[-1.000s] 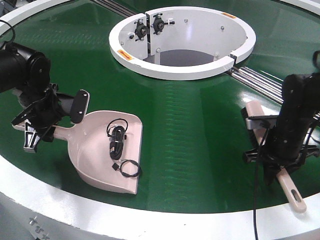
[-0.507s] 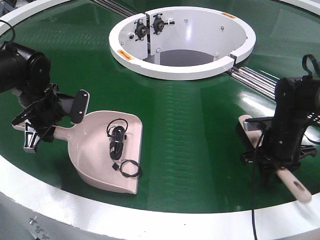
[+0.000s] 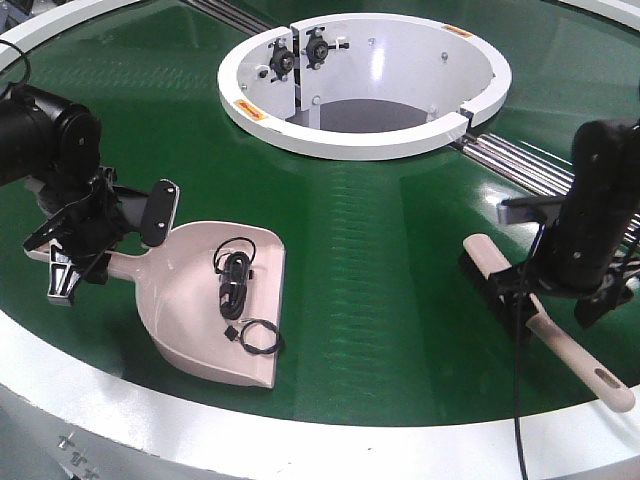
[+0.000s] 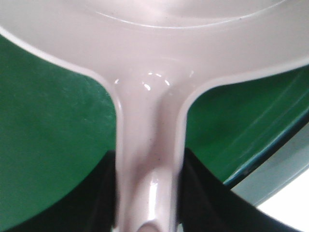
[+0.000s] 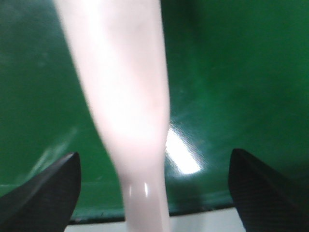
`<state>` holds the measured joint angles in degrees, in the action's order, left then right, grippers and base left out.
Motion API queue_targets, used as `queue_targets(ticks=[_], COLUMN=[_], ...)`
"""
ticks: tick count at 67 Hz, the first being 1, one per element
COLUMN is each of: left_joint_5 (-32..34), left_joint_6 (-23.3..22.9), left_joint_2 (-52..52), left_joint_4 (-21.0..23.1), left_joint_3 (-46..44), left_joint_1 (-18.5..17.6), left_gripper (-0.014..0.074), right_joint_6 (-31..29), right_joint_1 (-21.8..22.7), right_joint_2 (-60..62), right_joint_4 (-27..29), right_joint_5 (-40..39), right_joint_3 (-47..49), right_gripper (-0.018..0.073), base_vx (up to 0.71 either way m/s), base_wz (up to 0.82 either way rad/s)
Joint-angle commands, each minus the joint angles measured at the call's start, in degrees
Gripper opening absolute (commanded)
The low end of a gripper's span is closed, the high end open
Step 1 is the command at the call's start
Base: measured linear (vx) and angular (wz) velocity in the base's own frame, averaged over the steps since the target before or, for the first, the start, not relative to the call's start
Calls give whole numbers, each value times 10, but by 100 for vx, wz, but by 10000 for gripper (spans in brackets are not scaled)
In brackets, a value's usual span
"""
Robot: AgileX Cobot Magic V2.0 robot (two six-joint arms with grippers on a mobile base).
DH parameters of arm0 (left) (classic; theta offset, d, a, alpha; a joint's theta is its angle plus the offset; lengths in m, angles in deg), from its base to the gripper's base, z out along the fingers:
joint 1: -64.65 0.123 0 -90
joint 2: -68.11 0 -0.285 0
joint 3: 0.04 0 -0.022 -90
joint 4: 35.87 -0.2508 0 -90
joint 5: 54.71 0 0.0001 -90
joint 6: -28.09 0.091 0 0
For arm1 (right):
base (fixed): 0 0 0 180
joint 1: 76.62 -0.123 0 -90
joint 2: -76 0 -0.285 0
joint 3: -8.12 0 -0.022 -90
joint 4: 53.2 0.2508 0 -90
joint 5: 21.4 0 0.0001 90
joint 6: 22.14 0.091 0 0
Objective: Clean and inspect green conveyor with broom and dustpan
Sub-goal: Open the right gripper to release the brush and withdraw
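1. My left gripper (image 3: 72,245) is clamped on the handle of the dustpan (image 3: 190,290). In the left wrist view my dark fingers (image 4: 96,198) press against both sides of the pale pink handle.
2. The dustpan lies flat on the green conveyor (image 3: 380,250) near the front-left edge, with its open lip facing the right side.
3. A tangled black cable (image 3: 233,275) sits inside the pan, and its small end coil (image 3: 258,337) lies across the lip at the front end.
4. My right gripper (image 3: 558,300) has its jaws spread wide. In the right wrist view the fingertips (image 5: 48,193) stand well apart on either side of the broom handle, and neither touches it.
5. The broom (image 3: 572,352) lies on the belt near the right edge. Its bristle head points toward the centre and its handle tip is near the white outer rim (image 3: 300,420) at the front-right.
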<state>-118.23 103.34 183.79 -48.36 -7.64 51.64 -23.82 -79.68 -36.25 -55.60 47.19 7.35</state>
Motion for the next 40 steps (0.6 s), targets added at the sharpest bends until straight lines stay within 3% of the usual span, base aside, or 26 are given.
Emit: queue_targets(ticks=[1,16,40], left_joint_5=[9,9,9], left_joint_6=[-2,-2,-2], left_joint_2=[-33,-33,-33], left_joint_4=[9,9,9], left_joint_3=[-16,-16,-16], left_joint_1=[-4,-4,-4], left_gripper=[35,35,35], right_joint_6=[-4,-12,-28], right_joint_1=[1,1,1], right_joint_2=[70,209,454], right_joint_4=[-5,-2,5], right_joint_5=[-7,-72,-251], right_joint_3=[7,-39,-166], right_gripper=[578,557,557], base_vx=[0,0,0], base_wz=[0,0,0])
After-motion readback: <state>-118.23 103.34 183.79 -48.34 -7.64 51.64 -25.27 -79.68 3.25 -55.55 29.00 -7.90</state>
